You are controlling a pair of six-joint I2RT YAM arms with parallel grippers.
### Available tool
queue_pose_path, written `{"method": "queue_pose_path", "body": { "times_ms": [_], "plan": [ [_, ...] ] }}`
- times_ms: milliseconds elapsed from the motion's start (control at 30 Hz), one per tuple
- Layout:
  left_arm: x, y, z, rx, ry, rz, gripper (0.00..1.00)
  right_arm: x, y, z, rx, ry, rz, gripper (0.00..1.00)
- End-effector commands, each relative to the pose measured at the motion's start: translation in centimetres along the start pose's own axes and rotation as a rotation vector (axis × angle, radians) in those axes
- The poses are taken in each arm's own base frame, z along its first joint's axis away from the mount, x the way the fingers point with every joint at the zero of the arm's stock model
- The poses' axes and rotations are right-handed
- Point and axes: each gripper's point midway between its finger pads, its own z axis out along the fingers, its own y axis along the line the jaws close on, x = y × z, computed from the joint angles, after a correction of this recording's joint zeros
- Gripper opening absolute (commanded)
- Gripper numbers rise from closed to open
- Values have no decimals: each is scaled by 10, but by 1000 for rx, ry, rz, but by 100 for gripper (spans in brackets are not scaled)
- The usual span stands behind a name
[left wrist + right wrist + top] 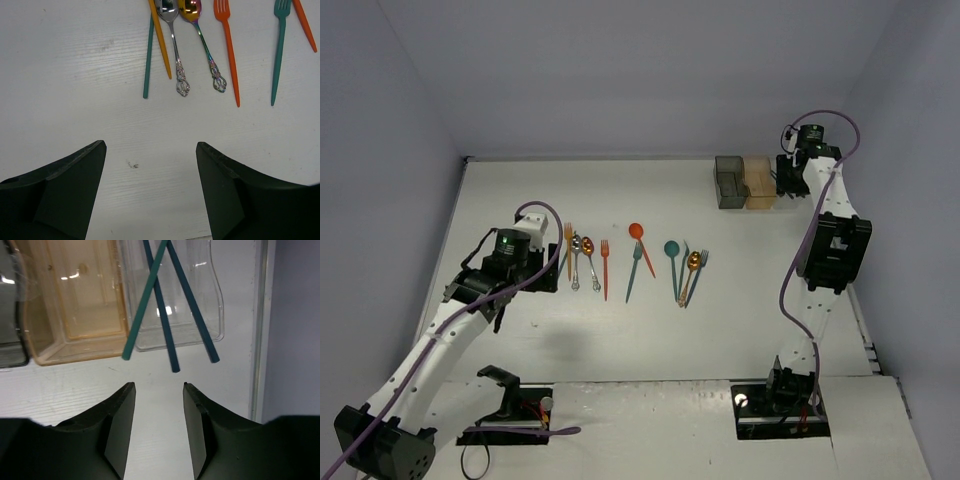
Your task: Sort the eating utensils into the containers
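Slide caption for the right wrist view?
Open right end effector before the clear bin, three chopsticks (one teal, two dark blue) leaning out over its near rim, orange bin alongside.

Three bins stand far right: a dark grey bin (pixel 729 181), an orange-tan bin (pixel 759 182) and a clear bin (pixel 211 300). The clear one holds three chopsticks: one teal chopstick (pixel 144 305) and two dark blue chopsticks (pixel 163 320).

Mid-table I count five spoons: silver spoon (pixel 174 47), left gold spoon (pixel 202 42), orange spoon (pixel 636 231), teal spoon (pixel 671 248), right gold spoon (pixel 693 262). There are at least four forks: yellow-orange fork (pixel 161 42), orange fork (pixel 227 45), teal fork (pixel 279 50), blue-grey fork (pixel 702 262). One loose teal stick (pixel 147 55) lies there too.
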Motion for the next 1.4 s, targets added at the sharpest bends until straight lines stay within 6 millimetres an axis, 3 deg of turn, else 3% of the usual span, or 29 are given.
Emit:
{"method": "queue_pose_path", "body": {
  "times_ms": [0,100,267,433,567,767,1033,1233,1367],
  "plan": [
    [-6,4,17,-21,23,-8,70,-59,18,-108,-15,-247,31,44],
    [-6,4,28,-6,59,-9,70,-57,50,-134,-78,-279,15,47],
    [-9,7,55,2,103,-31,65,-32,90,-169,-172,-316,6,50],
    [0,12,89,-9,188,-32,60,-9,110,-206,-273,-381,39,50],
    [2,10,113,-3,254,-11,60,13,120,-224,-312,-409,29,51],
    [4,15,150,-27,328,15,59,41,124,-234,-332,-428,27,51],
    [9,29,177,-35,392,-10,49,63,130,-244,-371,-440,23,52],
    [20,30,188,-37,431,-5,38,68,132,-245,-373,-446,13,52],
    [31,26,193,-29,466,-17,23,68,132,-245,-369,-450,11,52]
  ]
}}
